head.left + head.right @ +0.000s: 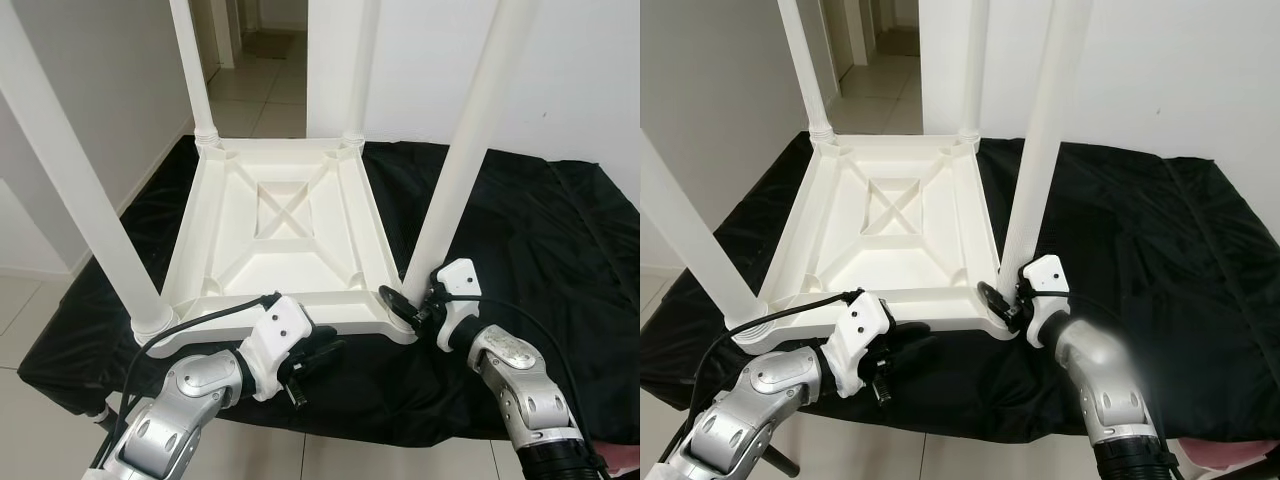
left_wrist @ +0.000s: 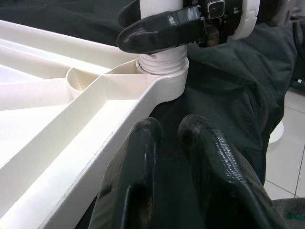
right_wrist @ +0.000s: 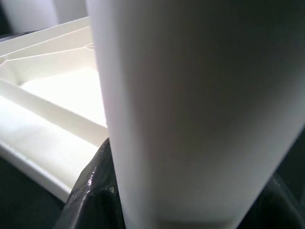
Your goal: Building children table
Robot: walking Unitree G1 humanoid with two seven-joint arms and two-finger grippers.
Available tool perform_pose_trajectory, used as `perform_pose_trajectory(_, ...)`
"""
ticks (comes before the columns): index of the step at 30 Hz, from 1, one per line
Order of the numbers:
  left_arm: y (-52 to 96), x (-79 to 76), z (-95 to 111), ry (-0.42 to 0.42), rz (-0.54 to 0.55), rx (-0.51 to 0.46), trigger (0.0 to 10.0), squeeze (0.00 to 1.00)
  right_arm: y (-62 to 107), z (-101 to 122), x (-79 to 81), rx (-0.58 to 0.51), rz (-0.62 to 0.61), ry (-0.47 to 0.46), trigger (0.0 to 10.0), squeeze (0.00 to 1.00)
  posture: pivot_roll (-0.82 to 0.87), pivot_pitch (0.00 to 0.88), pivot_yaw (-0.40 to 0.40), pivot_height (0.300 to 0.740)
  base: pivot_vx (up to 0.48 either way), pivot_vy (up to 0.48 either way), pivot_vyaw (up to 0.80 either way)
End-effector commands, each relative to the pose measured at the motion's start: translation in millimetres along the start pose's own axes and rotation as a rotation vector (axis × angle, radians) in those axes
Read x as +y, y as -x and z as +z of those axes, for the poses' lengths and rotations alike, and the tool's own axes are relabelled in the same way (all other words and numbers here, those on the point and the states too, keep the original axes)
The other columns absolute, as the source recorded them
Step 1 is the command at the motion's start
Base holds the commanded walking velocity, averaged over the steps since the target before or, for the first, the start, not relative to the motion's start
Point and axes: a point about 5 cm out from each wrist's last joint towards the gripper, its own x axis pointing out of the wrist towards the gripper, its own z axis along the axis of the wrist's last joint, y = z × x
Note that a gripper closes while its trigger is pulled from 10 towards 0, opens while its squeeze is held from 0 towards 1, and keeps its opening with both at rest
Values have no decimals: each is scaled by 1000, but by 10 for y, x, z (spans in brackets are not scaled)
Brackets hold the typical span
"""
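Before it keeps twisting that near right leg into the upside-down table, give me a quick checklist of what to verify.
1. Right hand gripping the near right leg at its base: ok.
2. Leg seated in its corner socket: ok, threads still visible.
3. Leg fully tightened: cannot tell.
4. Left hand clear of the tabletop, fingers together above the black cloth: ok.
5. Other three legs standing in their corners: ok.
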Motion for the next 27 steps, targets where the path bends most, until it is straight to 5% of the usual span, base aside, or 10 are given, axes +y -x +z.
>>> perform_pose_trajectory(1, 15, -5, -4, 7, 13, 5, 10000, 0, 64, -143, 31, 76, -129, -46, 10000, 0, -18, 22, 4, 740, 0, 0, 0)
perform_pose_trajectory(11, -2, 0, 6, 7, 9, 4, 10000, 0, 101, -166, 266, 56, -470, -121, 10000, 0, -18, 33, 1, 740, 0, 0, 0)
perform_pose_trajectory(25, 5, 70, 41, -13, 13, 4, 10000, 0, 38, -100, 340, 31, -578, -176, 10000, 0, -17, 31, 16, 740, 0, 0, 0)
perform_pose_trajectory(26, 0, 77, 46, -15, 14, 3, 10000, 0, 44, -98, 326, 28, -583, -174, 10000, 1000, -16, 32, 13, 740, 0, 0, 0)
perform_pose_trajectory(27, 0, 77, 46, -15, 14, 3, 10000, 0, 44, -98, 326, 28, -583, -174, 10000, 1000, -16, 32, 13, 740, 0, 0, 0)
